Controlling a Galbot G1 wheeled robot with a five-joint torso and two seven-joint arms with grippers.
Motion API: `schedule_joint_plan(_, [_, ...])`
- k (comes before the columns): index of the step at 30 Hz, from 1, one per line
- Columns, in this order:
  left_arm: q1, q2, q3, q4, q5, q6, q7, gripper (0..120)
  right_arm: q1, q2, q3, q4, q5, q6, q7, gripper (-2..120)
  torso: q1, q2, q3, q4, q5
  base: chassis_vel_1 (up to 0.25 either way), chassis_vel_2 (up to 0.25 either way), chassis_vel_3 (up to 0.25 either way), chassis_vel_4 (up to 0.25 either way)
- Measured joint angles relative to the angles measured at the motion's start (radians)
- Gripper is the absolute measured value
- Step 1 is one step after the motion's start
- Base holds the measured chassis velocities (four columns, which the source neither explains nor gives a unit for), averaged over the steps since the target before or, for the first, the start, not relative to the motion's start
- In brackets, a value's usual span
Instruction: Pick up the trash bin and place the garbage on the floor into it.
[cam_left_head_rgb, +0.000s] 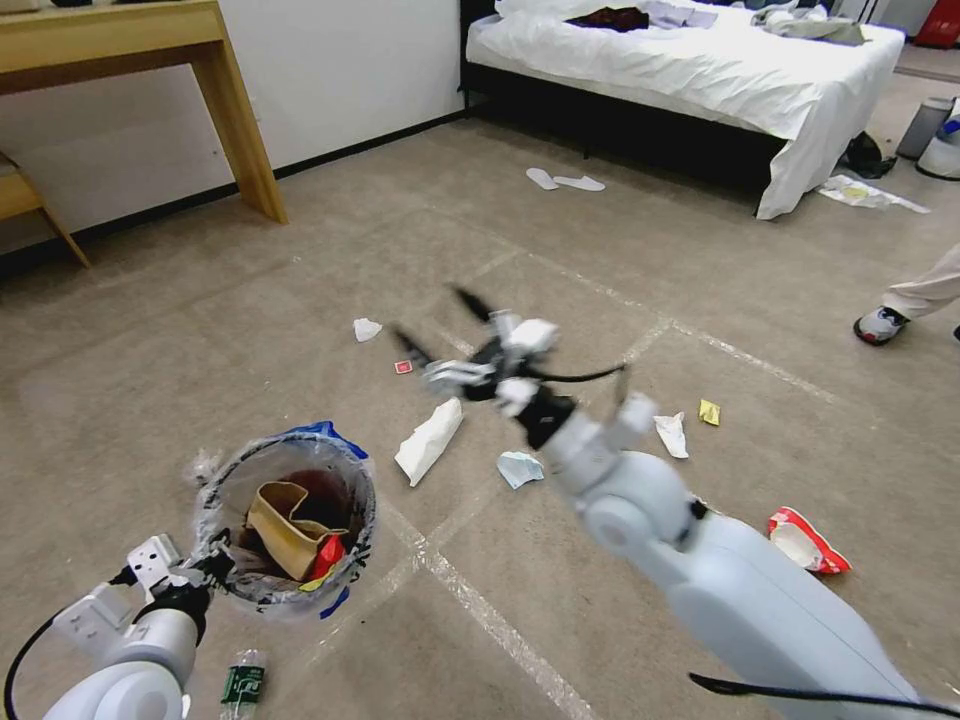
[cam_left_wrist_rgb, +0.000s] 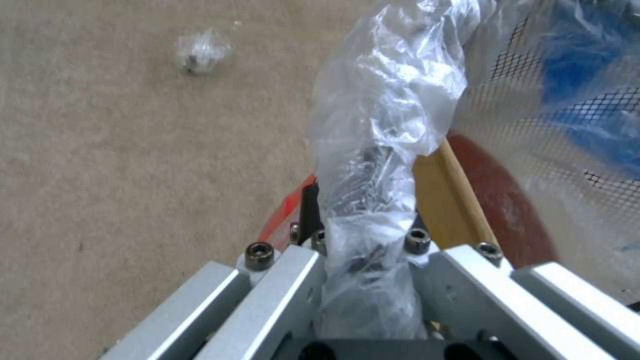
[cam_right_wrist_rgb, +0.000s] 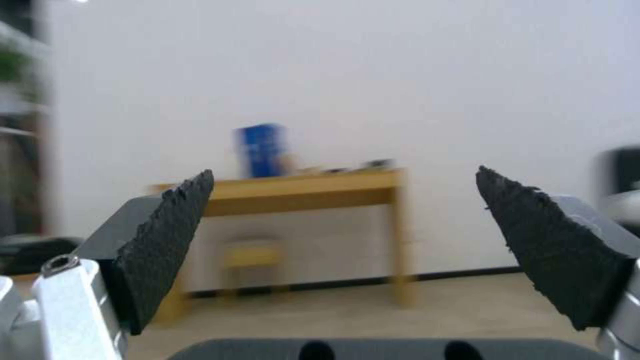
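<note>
no readable text, green label on the plastic bottle (cam_left_head_rgb: 242, 684) too small to read

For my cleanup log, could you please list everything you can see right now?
trash bin: one, clear liner with blue bits, held at its rim, cardboard inside
white papers: several, on floor ahead
red wrapper: one, floor, right
yellow scrap: one, floor
bottle: one, green label, floor in front of bin
slippers: two, white, near bed
table: one, wooden, by wall
left gripper: clamped on bin rim
right gripper: open, raised above floor
</note>
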Motion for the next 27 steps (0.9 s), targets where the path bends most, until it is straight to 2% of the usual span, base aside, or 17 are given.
schedule_joint_plan(1, [0.000,0.000,0.000,0.000,0.000,0.000,0.000,1,0.000,0.000,0.000,0.000,0.000,0.000,0.000,100,0.000,0.000,0.000,0.0000,0.0000,0.000,0.000,0.000,0.000])
schedule_joint_plan(4, [0.004,0.008,-0.006,-0.009,-0.001,-0.005,0.001,1,-0.141,0.017,0.197,0.033,-0.085,0.039,0.010,100,0.000,0.000,0.000,0.0000,-0.0004,0.000,0.000,0.000,0.000])
schedule_joint_plan(5, [0.004,0.008,-0.006,-0.009,-0.001,-0.005,0.001,1,-0.141,0.017,0.197,0.033,-0.085,0.039,0.010,100,0.000,0.000,0.000,0.0000,-0.0004,0.000,0.000,0.000,0.000])
schedule_joint_plan(7, [0.006,0.012,-0.010,-0.017,-0.001,-0.009,0.002,1,-0.243,0.051,0.321,0.063,-0.137,0.052,0.049,100,0.000,0.000,0.000,0.0001,-0.0004,0.000,0.000,0.000,0.000])
schedule_joint_plan(10, [0.007,0.013,-0.011,-0.021,0.001,-0.011,0.002,1,-0.300,0.080,0.372,0.076,-0.172,0.055,0.070,100,0.000,0.000,0.000,0.0003,-0.0005,0.000,0.000,0.000,0.000])
schedule_joint_plan(12, [0.008,0.016,-0.010,-0.028,0.011,-0.017,0.003,1,-0.421,0.176,0.467,0.097,-0.280,0.078,0.101,100,0.000,0.000,0.000,-0.0001,-0.0002,0.000,0.000,0.000,0.000])
schedule_joint_plan(13, [0.008,0.016,-0.010,-0.028,0.011,-0.017,0.003,1,-0.421,0.176,0.467,0.097,-0.280,0.078,0.101,100,0.000,0.000,0.000,-0.0001,-0.0002,0.000,0.000,0.000,0.000])
schedule_joint_plan(16, [0.009,0.021,-0.005,-0.030,0.012,-0.018,0.005,1,-0.532,0.259,0.518,0.106,-0.376,0.114,0.113,100,0.000,0.000,0.000,-0.0001,-0.0006,0.000,0.000,0.000,0.000])
schedule_joint_plan(17, [0.009,0.021,-0.005,-0.030,0.012,-0.018,0.005,1,-0.532,0.259,0.518,0.106,-0.376,0.114,0.113,100,0.000,0.000,0.000,-0.0001,-0.0006,0.000,0.000,0.000,0.000])
schedule_joint_plan(19, [0.007,0.024,-0.005,-0.025,0.012,-0.018,0.006,1,-0.566,0.294,0.520,0.077,-0.431,0.158,0.115,100,0.000,0.000,0.000,0.0000,-0.0005,0.000,0.000,0.000,0.000])
schedule_joint_plan(27, [0.009,0.030,-0.008,-0.022,0.008,-0.018,0.008,1,-0.588,0.351,0.506,0.048,-0.518,0.208,0.112,100,0.000,0.000,0.000,0.0002,-0.0006,0.000,0.000,0.000,0.000])
